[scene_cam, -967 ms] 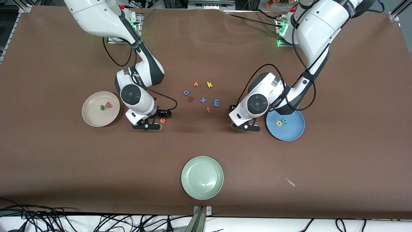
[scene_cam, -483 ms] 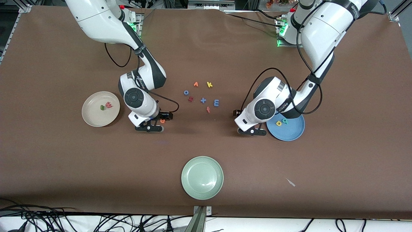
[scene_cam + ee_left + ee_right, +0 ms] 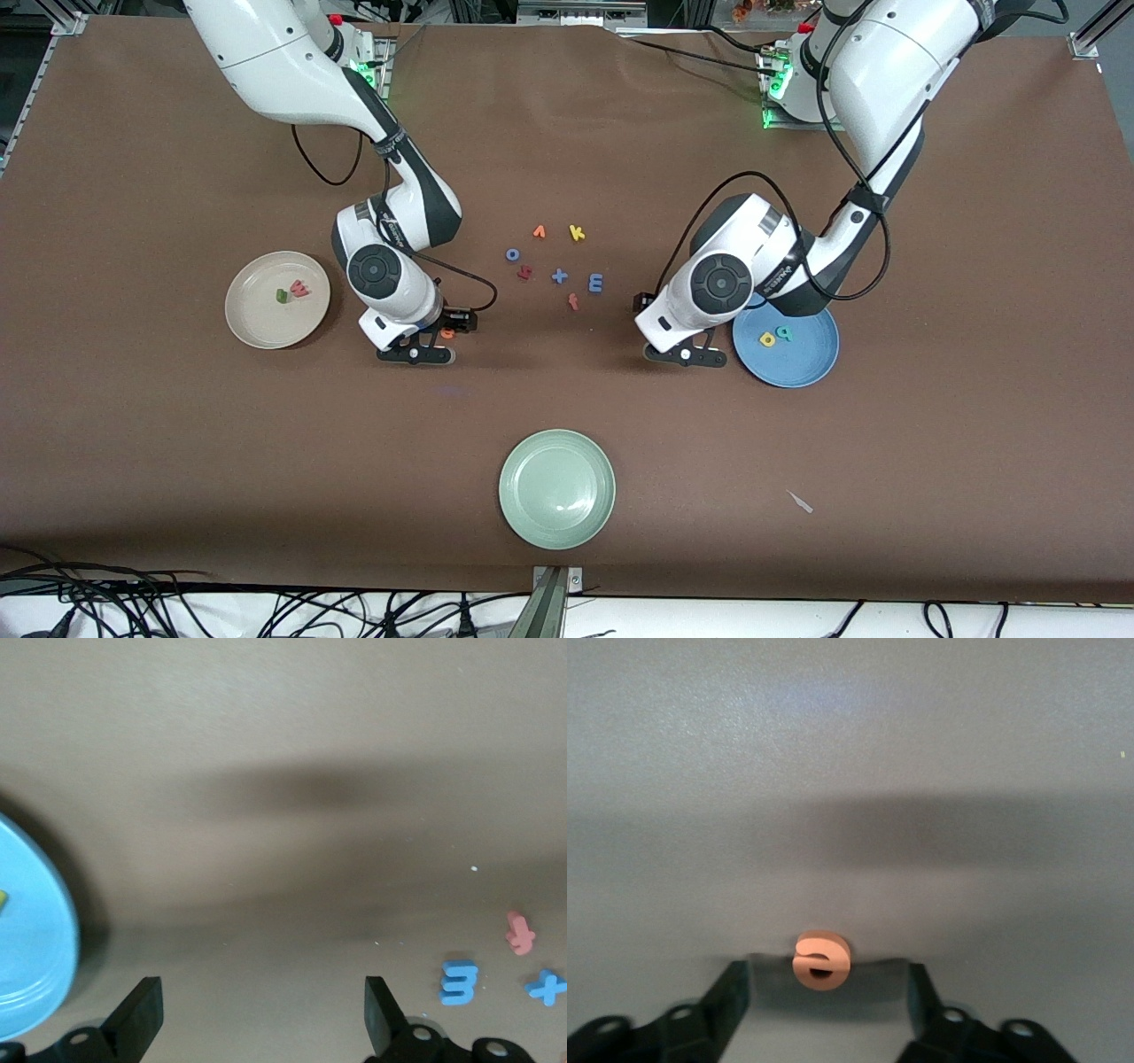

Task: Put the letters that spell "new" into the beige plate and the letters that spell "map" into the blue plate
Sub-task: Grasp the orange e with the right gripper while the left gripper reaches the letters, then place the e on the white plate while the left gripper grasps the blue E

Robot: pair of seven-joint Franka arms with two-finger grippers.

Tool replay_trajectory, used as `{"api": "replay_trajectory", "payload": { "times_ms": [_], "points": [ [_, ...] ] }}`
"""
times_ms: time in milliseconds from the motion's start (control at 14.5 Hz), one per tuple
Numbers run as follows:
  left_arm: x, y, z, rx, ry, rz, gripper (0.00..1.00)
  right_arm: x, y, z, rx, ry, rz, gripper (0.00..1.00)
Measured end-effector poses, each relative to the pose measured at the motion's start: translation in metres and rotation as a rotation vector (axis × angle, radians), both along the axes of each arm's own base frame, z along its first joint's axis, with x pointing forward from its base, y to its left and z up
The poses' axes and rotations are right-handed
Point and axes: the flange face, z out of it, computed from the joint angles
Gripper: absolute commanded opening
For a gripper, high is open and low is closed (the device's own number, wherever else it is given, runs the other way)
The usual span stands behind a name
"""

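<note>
A brown table seen from above, described across the front view starting at the right arm's end.

The beige plate [image 3: 277, 299] holds a green "n" [image 3: 282, 296] and a pinkish-red "w" [image 3: 300, 288], touching or nearly so. Beside the plate, toward the table's middle, the right gripper [image 3: 431, 341] is low at the tabletop with the orange "e" [image 3: 448, 333] between its fingers. In the right wrist view the "e" [image 3: 821, 960] sits in the gap with space on both sides, so the jaws are apart and not gripping.

Mid-table lies a loose cluster of letters: a blue "o" [image 3: 512, 254], an orange "v" [image 3: 539, 232], a yellow "k" [image 3: 577, 233], a red-orange "f" [image 3: 573, 302] and the blue "m" [image 3: 596, 283]. A pale green plate [image 3: 556, 488] sits nearer the camera.

The left gripper [image 3: 687, 354] moves over bare table beside the blue plate [image 3: 802, 368], fingers spread wide. That plate holds a yellow "a" [image 3: 767, 338] and a teal "p" [image 3: 784, 332].

The foam letters look light, soft and thin. The "e" probably wants a gentle pinch across its outer edges, fingertips nearly touching the table, since it could tip or slip out.
</note>
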Motion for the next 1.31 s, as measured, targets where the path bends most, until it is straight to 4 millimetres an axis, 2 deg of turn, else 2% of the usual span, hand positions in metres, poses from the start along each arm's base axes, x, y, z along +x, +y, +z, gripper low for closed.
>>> {"api": "replay_trajectory", "payload": {
  "times_ms": [276, 345, 552, 690, 897, 1174, 1312],
  "points": [
    [-0.011, -0.023, 0.01, -0.021, -0.009, -0.033, 1.0, 0.001, 0.0, 0.001, 0.002, -0.005, -0.001, 0.58],
    [-0.009, -0.023, 0.014, -0.027, -0.02, -0.031, 1.0, 0.001, 0.0, 0.0, 0.002, -0.005, -0.001, 0.57],
    [0.001, -0.016, 0.024, -0.036, -0.041, -0.012, 1.0, 0.001, 0.001, -0.002, 0.006, -0.012, -0.002, 0.45],
    [0.003, -0.014, 0.024, -0.034, -0.039, -0.008, 1.0, 0.002, 0.0, -0.001, 0.006, -0.014, -0.003, 0.36],
    [0.0, -0.019, 0.025, -0.036, -0.039, -0.015, 1.0, 0.003, -0.001, -0.001, 0.006, -0.016, -0.005, 0.28],
    [-0.037, -0.071, 0.023, -0.036, -0.033, -0.081, 1.0, 0.004, 0.001, 0.001, 0.009, -0.019, -0.004, 0.22],
    [-0.044, -0.081, 0.016, -0.041, -0.038, -0.088, 1.0, 0.007, 0.001, 0.003, 0.007, -0.016, -0.004, 0.2]
  ]
}}
